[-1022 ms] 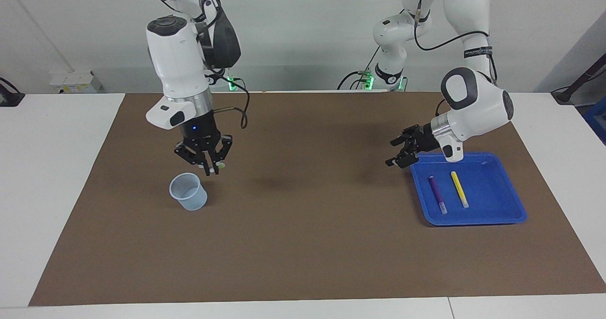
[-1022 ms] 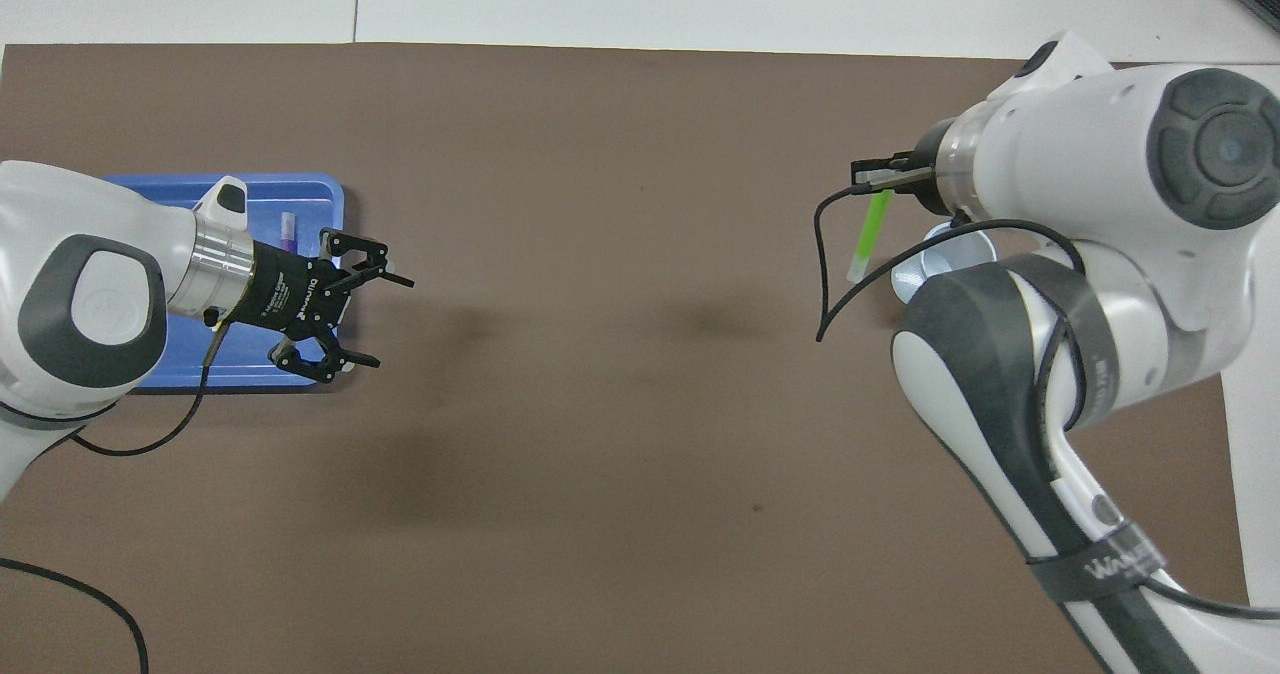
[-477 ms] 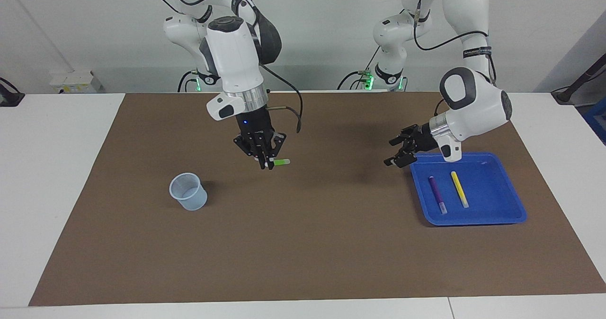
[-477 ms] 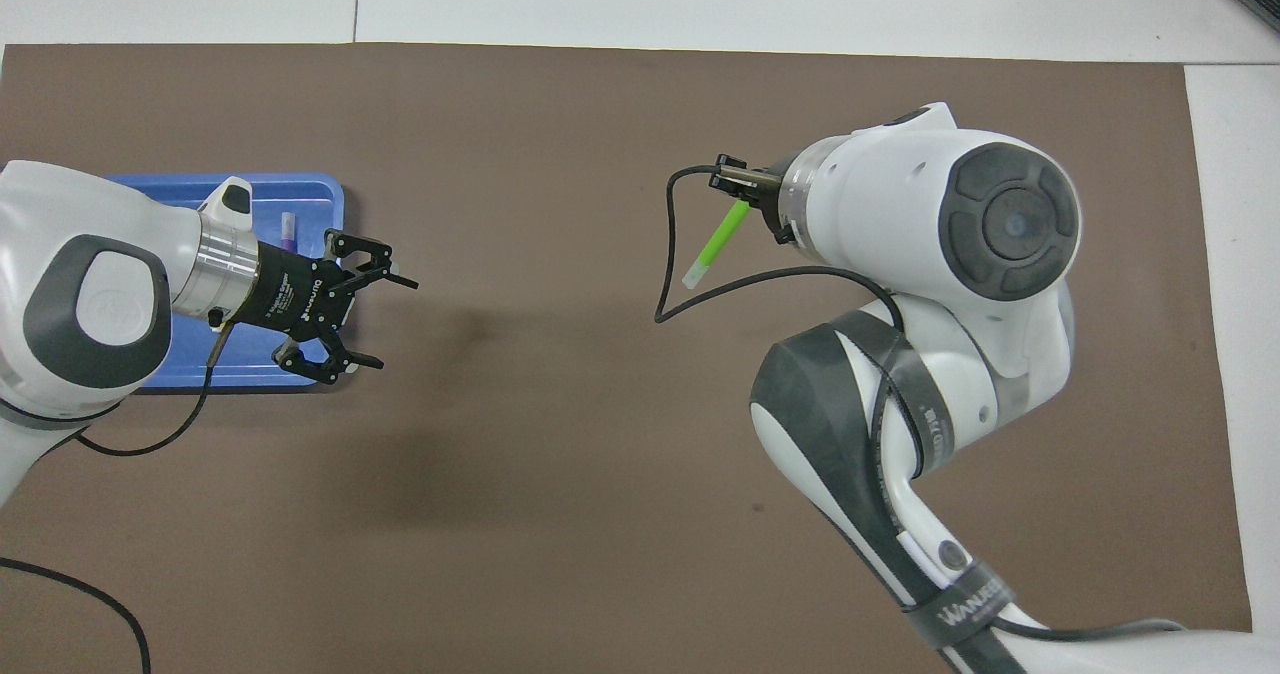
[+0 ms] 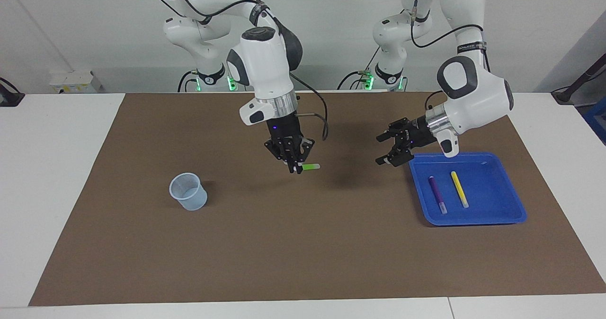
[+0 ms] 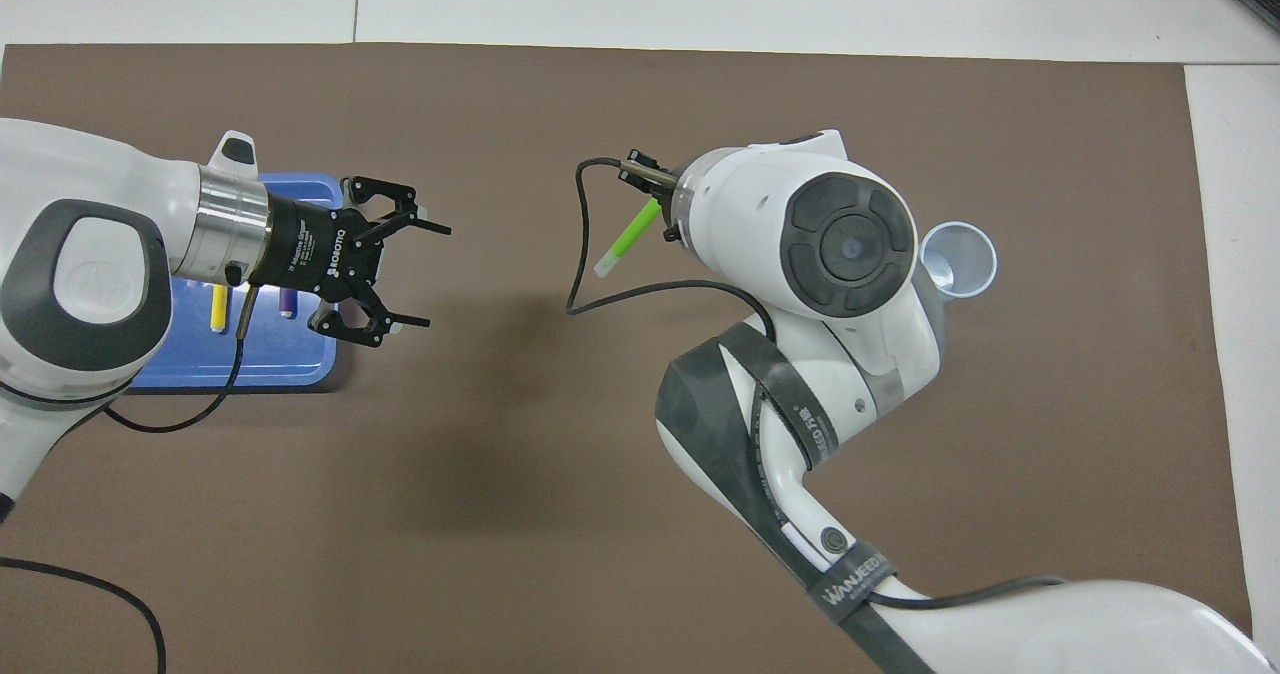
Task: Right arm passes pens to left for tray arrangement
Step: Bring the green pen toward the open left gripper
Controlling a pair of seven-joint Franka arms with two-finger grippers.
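Green pen (image 5: 310, 167) is hanging crosswise in the right gripper (image 5: 294, 166), fingers pinched tight on one end, pale cap end sticking out toward the left arm's side; it is sitting up in the air over the bare middle of the brown mat (image 5: 303, 243). Left gripper (image 5: 384, 149) is hovering over the mat just beside the tray's (image 5: 516, 200) edge, fingers spread wide, holding nothing, pointing at the pen. Open mat is lying between the two grippers with nothing in the way. Tray is sitting toward the left arm's end, shallow glossy blue plastic, rounded corners, raised rim. Purple pen (image 5: 437, 194) and yellow pen (image 5: 459, 189) are lying flat in it side by side, apart, roughly parallel. Small translucent pale-blue cup (image 5: 188, 191) is standing upright toward the right arm's end, well apart from the held pen. In the overhead view the right arm's wrist is partly covering its own fingers, black gripper parts and the pen poking out. Mat is matte and flat, with white table (image 5: 57, 177) showing at both ends and plenty of free room nearer the camera side.
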